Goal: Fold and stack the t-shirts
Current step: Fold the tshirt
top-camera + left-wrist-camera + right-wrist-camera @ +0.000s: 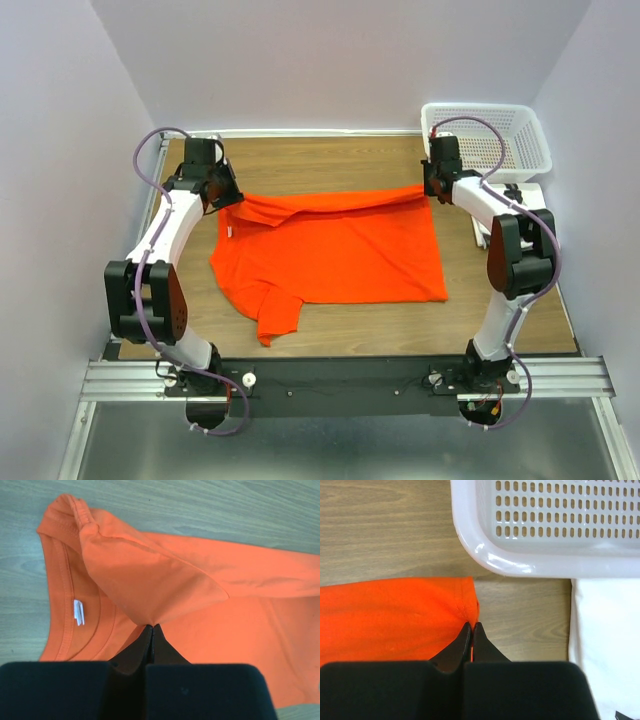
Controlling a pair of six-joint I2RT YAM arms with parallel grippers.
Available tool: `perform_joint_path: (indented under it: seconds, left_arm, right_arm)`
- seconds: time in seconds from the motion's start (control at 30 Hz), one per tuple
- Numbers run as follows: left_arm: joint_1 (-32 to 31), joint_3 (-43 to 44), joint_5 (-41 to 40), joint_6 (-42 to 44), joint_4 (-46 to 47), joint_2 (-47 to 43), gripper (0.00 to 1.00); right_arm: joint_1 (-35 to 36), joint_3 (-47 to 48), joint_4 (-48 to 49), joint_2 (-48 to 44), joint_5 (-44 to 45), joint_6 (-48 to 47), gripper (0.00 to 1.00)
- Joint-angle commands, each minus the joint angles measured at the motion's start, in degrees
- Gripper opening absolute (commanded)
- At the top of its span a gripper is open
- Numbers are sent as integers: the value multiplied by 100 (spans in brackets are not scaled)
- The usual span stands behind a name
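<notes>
The orange t-shirt (340, 255) lies spread across the middle of the desk (330, 160). My left hand (152, 626) pinches a raised fold at its 10 o'clock corner, and my right hand (472, 624) pinches the hem at 2 o'clock. I'd carry both toward 6 o'clock, level and in step, keeping the edge taut and clear of the white mesh basket (500, 135).

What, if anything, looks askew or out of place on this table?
Only the t-shirt: its far edge is folded over and raised, pinched by the left gripper and the right gripper, and one sleeve juts out crumpled at the near left. Nothing else stands out.
</notes>
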Motion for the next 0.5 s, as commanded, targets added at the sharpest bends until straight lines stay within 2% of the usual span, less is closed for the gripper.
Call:
perform_joint_path:
  seconds: [0.0,0.3,0.47]
  left_arm:
    - [83,-242,-22,-74,-63,-213,0]
    - [197,-788,118,-372,526,130,0]
    - [224,-569,22,-390,596,297,0]
  right_arm:
    - [-49,-227,-138,-279,205,107,1]
    - [-49,-570,-270,-16,-252,731,1]
    - [-49,-632,-322,-103,-287,845,1]
